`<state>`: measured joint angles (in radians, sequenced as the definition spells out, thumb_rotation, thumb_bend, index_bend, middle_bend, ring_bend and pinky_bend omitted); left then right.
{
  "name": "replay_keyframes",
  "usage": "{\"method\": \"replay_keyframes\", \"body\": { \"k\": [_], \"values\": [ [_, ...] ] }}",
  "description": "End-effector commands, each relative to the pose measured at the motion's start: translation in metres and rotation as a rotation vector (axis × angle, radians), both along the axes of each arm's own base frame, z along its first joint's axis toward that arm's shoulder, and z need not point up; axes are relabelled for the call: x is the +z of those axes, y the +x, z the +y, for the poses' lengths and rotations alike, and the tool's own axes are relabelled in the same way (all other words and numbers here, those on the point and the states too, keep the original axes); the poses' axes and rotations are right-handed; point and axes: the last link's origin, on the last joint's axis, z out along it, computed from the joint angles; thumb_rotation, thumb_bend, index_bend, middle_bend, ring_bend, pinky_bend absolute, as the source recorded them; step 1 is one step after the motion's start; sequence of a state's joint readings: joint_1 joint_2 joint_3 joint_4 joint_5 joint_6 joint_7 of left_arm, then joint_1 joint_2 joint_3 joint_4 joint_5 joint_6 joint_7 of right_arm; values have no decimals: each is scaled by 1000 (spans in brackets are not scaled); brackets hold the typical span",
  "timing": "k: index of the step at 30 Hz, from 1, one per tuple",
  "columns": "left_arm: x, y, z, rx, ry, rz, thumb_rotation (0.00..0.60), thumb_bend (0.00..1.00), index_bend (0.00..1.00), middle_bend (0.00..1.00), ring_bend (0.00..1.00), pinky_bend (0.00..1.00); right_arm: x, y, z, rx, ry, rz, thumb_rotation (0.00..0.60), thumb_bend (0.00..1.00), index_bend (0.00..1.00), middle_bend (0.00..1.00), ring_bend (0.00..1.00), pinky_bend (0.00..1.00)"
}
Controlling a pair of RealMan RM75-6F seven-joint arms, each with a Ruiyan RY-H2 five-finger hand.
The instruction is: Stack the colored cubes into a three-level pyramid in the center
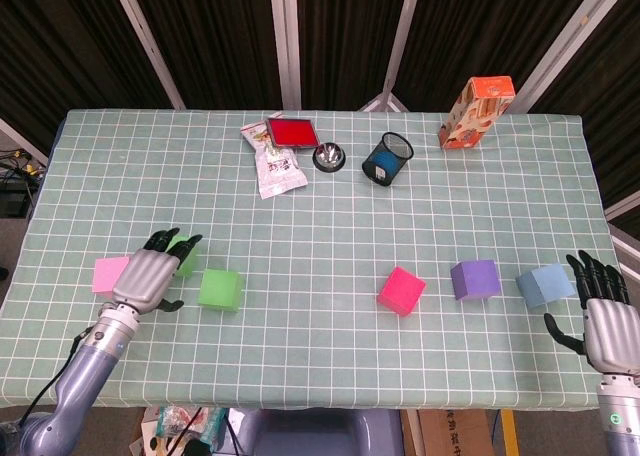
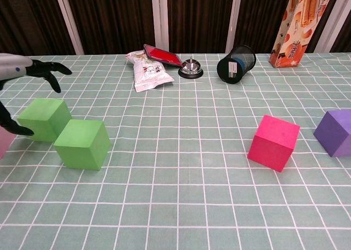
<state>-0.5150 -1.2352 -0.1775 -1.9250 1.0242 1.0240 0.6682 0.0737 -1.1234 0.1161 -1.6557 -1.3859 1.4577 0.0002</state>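
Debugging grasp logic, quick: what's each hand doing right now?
Left hand: open, fingers spread above the rear green cube, holding nothing.
Right hand: open, at the table edge beside the light blue cube, holding nothing.

Table: fills frame centre, w/ pale green cloth, white grid lines.
Backdrop: dark pleated curtain across top of frame, crossed by slanted pale metal struts.
Floor: grey, bottom & far left edges; cables at left edge.
Under near table edge: cardboard box, lower right.
Light: even, bright.
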Motion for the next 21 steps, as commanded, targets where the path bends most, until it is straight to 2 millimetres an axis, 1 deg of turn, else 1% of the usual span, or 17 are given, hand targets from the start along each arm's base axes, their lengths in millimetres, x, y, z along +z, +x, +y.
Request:
{"method": "replay_keyframes", "body": {
  "k": [1,5,10,18,21],
  "values": [
    [-14,10,1,-11,-56,-2,600,109,13,218,49,91,1,0,1,-2,-4,-2,600,339,0,0,0,0],
    [-25,23,1,-45,-92,13,600,111,16,228,49,91,2,-1,2,-6,-4,-5,600,339,0,0,0,0],
    [-32,30,3,-67,-89,31,600,110,23,245,49,91,3,-1,2,-8,-5,-9,600,340,0,0,0,0],
    [-48,31,9,-71,-90,61,600,110,26,251,49,91,1,0,1,-7,0,-14,600,339,0,0,0,0],
    [-50,31,10,-65,-86,63,600,110,27,250,49,91,2,0,0,-9,-2,-16,600,339,0,0,0,0]
  ]
}}
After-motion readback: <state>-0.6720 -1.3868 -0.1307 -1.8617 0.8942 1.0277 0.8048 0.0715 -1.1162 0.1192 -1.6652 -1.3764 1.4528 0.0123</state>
